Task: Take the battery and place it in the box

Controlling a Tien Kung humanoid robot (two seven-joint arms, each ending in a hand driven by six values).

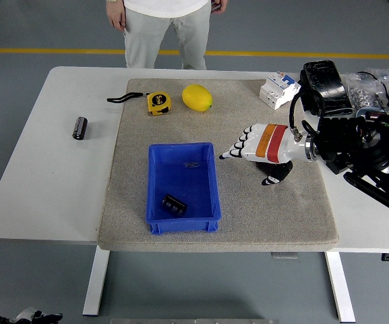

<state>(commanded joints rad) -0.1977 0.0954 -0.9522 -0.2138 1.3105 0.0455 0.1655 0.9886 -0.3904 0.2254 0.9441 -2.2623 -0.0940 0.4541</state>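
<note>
A black battery (174,204) lies inside the blue box (183,159), near its front wall. My right hand (251,152) is white with an orange and red wrist band. It hovers over the grey mat to the right of the box, fingers spread and empty. A dark cylindrical cell (272,170) lies on the mat, mostly hidden under the hand. Another black cylinder (80,127) lies on the bare table at the far left. My left hand just shows at the bottom left corner.
A yellow tape measure (158,102) and a lemon (197,97) lie at the back of the mat (282,216). A white breaker (278,90), a black device (323,81) and bags of parts are at the back right. A person (168,27) stands at the far side.
</note>
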